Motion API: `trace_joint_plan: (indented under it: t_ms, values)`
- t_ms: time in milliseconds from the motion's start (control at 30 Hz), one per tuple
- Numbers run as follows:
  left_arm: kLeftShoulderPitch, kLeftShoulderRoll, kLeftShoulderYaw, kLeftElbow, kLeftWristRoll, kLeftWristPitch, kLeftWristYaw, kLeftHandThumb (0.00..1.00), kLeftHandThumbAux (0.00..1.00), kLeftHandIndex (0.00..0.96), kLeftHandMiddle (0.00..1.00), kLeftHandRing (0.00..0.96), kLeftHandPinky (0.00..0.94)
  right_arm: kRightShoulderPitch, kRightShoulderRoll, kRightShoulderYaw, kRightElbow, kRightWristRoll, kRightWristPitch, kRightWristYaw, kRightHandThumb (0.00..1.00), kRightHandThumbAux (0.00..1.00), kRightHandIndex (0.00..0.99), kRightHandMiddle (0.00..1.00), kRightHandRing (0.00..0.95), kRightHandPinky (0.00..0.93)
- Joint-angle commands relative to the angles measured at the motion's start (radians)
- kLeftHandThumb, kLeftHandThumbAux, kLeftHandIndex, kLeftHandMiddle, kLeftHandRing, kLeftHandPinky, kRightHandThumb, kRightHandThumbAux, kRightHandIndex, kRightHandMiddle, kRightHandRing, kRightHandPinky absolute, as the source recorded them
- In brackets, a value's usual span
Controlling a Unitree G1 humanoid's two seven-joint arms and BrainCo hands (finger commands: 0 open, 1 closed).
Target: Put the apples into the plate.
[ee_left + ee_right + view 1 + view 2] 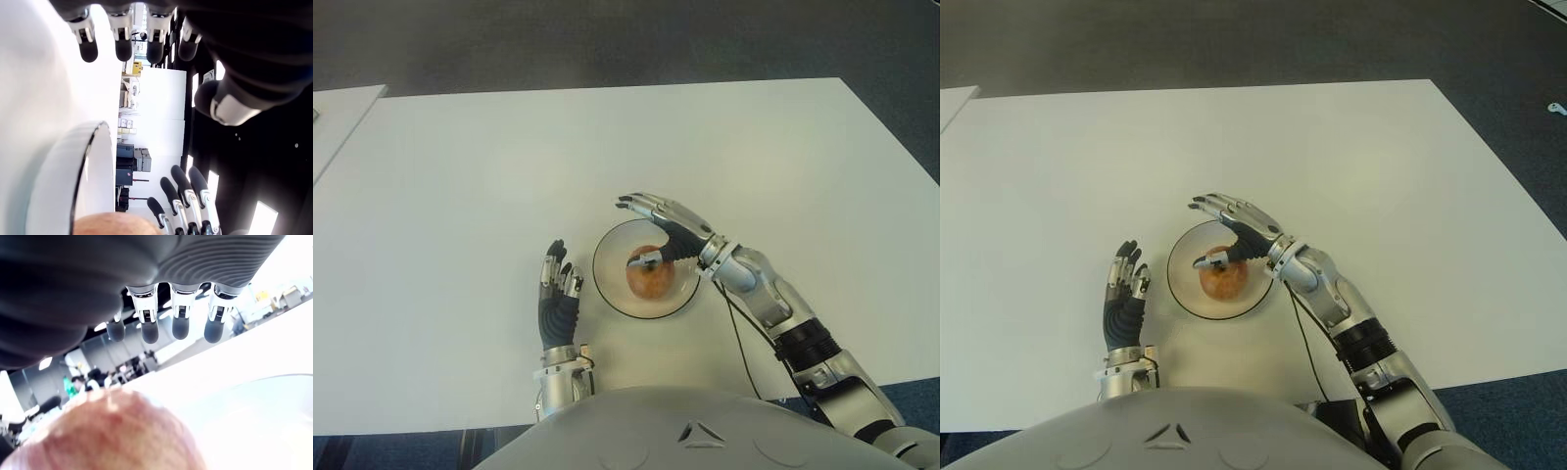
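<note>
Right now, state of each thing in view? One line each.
apple: in the plate, not gripped.
plate: on the table, holds the one apple.
right hand: open, fingers extended over the plate, thumb over the top of the apple.
left hand: open, holds nothing, shows left of the plate.
table: white surface under the plate.

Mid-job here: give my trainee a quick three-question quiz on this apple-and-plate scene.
1. True or false: the apple lies inside the plate.
2. Which hand shows over the plate? A) the left hand B) the right hand
3. Fill in: the right hand's fingers are ____ above the apple, not closed on it.

Key: 1 true. 2 B; the left hand shows beside the plate, on its left, over the table. 3 spread.
</note>
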Motion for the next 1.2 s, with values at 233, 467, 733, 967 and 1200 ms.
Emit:
trace_joint_plan:
  t_ms: [233, 467, 733, 967, 1200]
  values:
    - [0.009, -0.056, -0.030, 0.003, -0.081, -0.007, -0.052, 0.144, 0.529, 0.058, 0.071, 0.007, 0.000, 0.075, 0.087, -0.146, 0.017, 0.334, 0.141, 0.083, 0.060, 0.253, 0.000, 0.000, 0.000, 0.000]
    - [0.009, -0.044, -0.013, 0.029, -0.071, -0.058, -0.064, 0.135, 0.534, 0.056, 0.054, 0.000, 0.000, 0.105, 0.140, -0.257, 0.102, 0.534, 0.152, 0.112, 0.071, 0.297, 0.000, 0.000, 0.000, 0.000]
    - [0.000, -0.044, 0.007, 0.050, -0.064, -0.085, -0.054, 0.127, 0.532, 0.055, 0.036, 0.000, 0.000, 0.111, 0.128, -0.351, 0.202, 0.634, 0.129, 0.163, 0.061, 0.364, 0.000, 0.000, 0.000, 0.000]
    - [-0.020, -0.048, 0.059, 0.097, -0.077, -0.092, -0.037, 0.134, 0.523, 0.049, 0.027, 0.000, 0.000, 0.107, 0.127, -0.421, 0.365, 0.666, 0.038, 0.192, 0.062, 0.397, 0.000, 0.000, 0.000, 0.000]
    - [-0.032, -0.042, 0.101, 0.129, -0.084, -0.104, -0.043, 0.139, 0.497, 0.051, 0.026, 0.000, 0.000, 0.147, 0.149, -0.438, 0.365, 0.644, 0.019, 0.151, 0.056, 0.404, 0.000, 0.000, 0.000, 0.000]
